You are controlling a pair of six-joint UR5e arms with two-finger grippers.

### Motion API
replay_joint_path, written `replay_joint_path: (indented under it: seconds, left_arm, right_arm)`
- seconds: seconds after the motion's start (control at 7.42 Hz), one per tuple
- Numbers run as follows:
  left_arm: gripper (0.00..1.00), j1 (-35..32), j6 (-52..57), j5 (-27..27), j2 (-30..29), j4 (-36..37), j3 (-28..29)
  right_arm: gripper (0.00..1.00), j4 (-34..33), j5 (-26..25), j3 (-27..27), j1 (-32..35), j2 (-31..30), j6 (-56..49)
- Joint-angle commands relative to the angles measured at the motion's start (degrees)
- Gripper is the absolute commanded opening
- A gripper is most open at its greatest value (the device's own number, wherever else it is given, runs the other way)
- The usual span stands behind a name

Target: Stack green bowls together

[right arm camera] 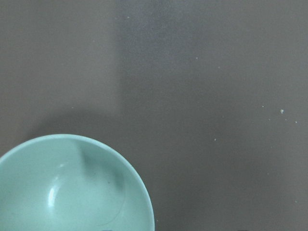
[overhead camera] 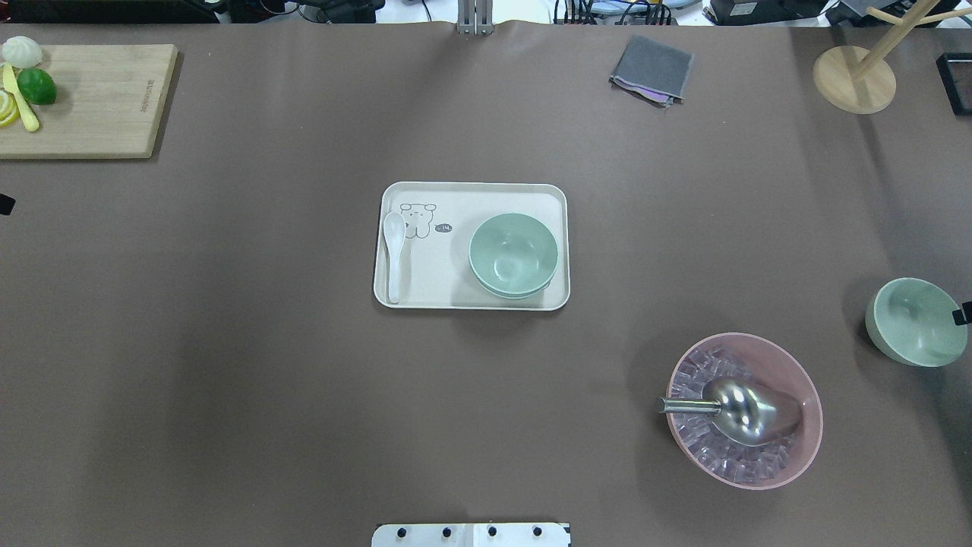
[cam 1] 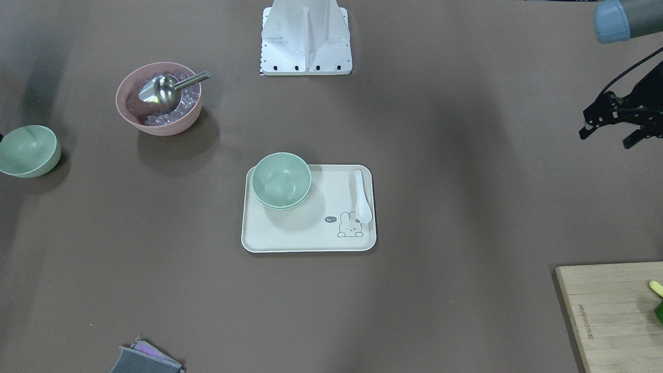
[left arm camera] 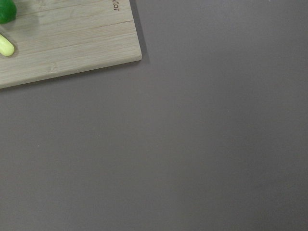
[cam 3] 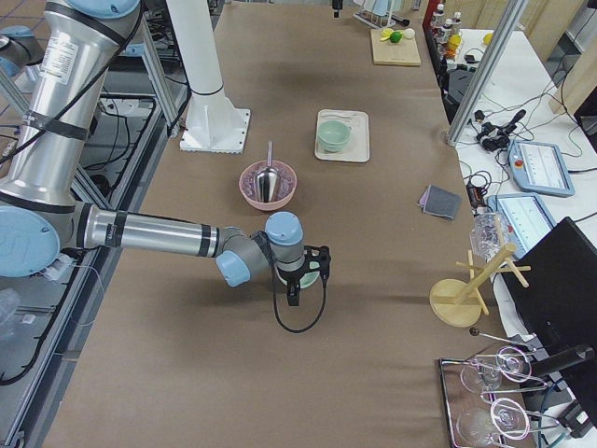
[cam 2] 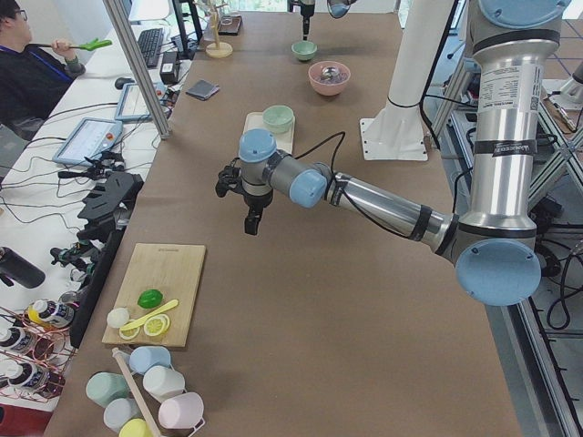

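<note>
Two green bowls [overhead camera: 513, 254] sit nested, rims up, at the 3 o'clock end of the tray [overhead camera: 471, 188] in the middle of the desk [overhead camera: 228, 342]; clock directions are read in the overhead view, with 12 o'clock away from the robot. A white spoon [overhead camera: 394, 251] lies along the tray's 9 o'clock end, beside a printed rabbit. The third bowl [overhead camera: 915, 322] stands alone and upright on the bare desk near its 3 o'clock edge, at about 4 o'clock from the tray and well apart from it. The right tool [cam 3: 297, 291] hangs directly above this bowl; only a sliver of it shows overhead, so how far it is open cannot be told, and the right wrist view shows the bowl resting on the desk with no finger on it. The left tool [cam 1: 607, 139] hangs over bare desk toward 9 o'clock, near the board [overhead camera: 99, 106], its two fingers spread apart with nothing between them. The pink bowl [overhead camera: 806, 448], holding clear cubes and a metal scoop [overhead camera: 748, 410], stands at 4 o'clock from the tray. A folded cloth [overhead camera: 651, 70] lies at 1 o'clock.
</note>
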Motion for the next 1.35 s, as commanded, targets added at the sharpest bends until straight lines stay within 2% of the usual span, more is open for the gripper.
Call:
replay_joint_path:
  seconds: [0.0, 0.13, 0.4, 0.67, 0.94, 1.21]
  left_arm:
    - [0.98, -0.04, 0.04, -0.01, 0.18, 0.0, 0.1]
    - [0.98, -0.04, -0.04, -0.01, 0.18, 0.0, 0.1]
    - [0.98, 0.04, -0.13, -0.01, 0.09, -0.08, 0.36]
    - [0.98, 0.13, -0.48, -0.01, 0.0, -0.08, 0.45]
    - [0.98, 0.22, -0.66, -0.01, 0.0, -0.08, 0.45]
    - [0.98, 0.22, -0.75, -0.09, 0.0, -0.08, 0.45]
  right_arm:
    - [0.56, 0.75, -0.59, -0.77, -2.19, 1.12, 1.44]
    - [0.51, 0.75, -0.59, -0.77, -2.72, 1.3, 1.54]
    - [0.35, 0.75, -0.42, -0.68, -2.99, 1.31, 1.45]
    - [0.24, 0.75, -0.24, -0.5, -2.9, 1.39, 1.45]
    - [0.0, 0.75, 0.02, -0.33, -2.82, 1.39, 1.45]
    - [0.0, 0.06, 1.33, 0.37, -1.6, 3.22, 1.36]
